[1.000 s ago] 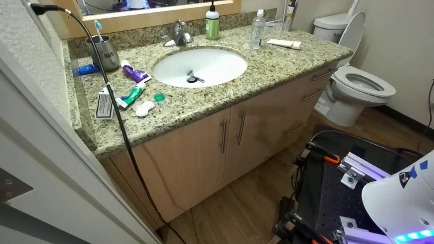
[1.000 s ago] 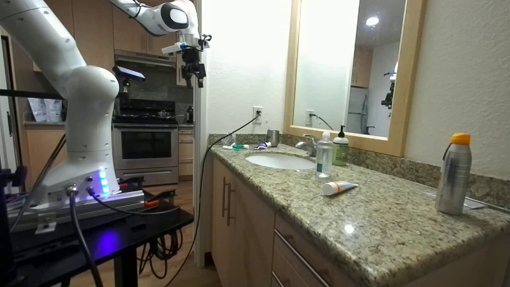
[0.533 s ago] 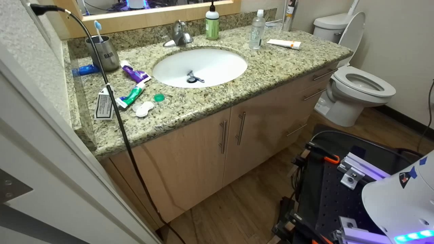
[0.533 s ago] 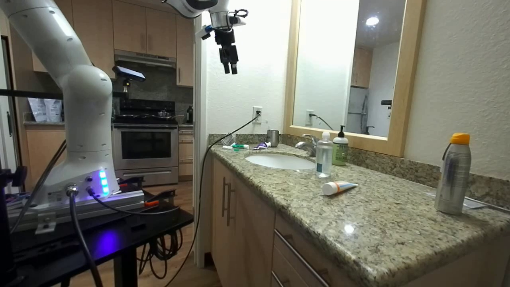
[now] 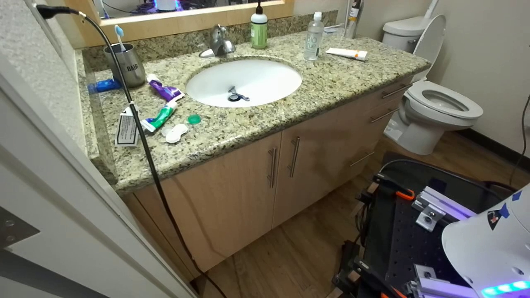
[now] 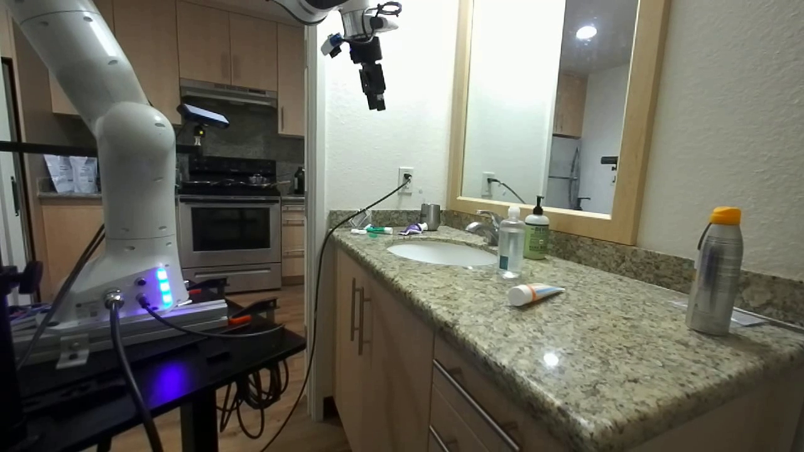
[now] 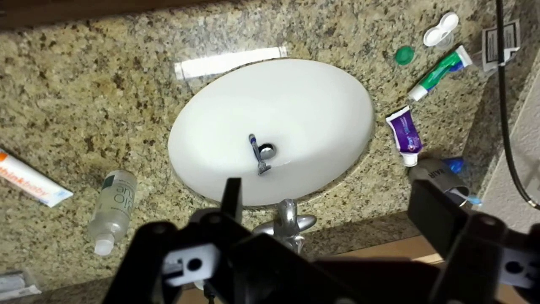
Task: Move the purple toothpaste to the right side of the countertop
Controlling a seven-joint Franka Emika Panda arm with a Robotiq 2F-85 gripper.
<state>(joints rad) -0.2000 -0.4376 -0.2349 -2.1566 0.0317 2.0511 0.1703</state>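
Observation:
The purple toothpaste (image 5: 166, 89) lies on the speckled granite countertop (image 5: 232, 130), between the sink and the metal cup. It shows small in an exterior view (image 6: 412, 230). In the wrist view the purple toothpaste (image 7: 406, 133) lies right of the sink, its white cap close to the cup. My gripper (image 6: 375, 105) hangs high in the air in an exterior view, well above the counter. In the wrist view the gripper (image 7: 331, 207) has its fingers wide apart with nothing between them; the faucet and counter show far below.
The white oval sink (image 5: 244, 82) holds a razor (image 7: 258, 155). The metal cup (image 5: 131, 68), a green tube (image 5: 162, 116) and a black cable (image 5: 145, 142) are near the toothpaste. A clear bottle (image 6: 510, 245), soap bottle (image 6: 536, 233), white tube (image 6: 534, 294) and spray can (image 6: 716, 276) stand or lie farther along.
In an exterior view, the arm has swung rightward from the kitchen side, and the gripper has risen and turned. In the last half second it shifted slightly right and up. The toothpaste has not moved.

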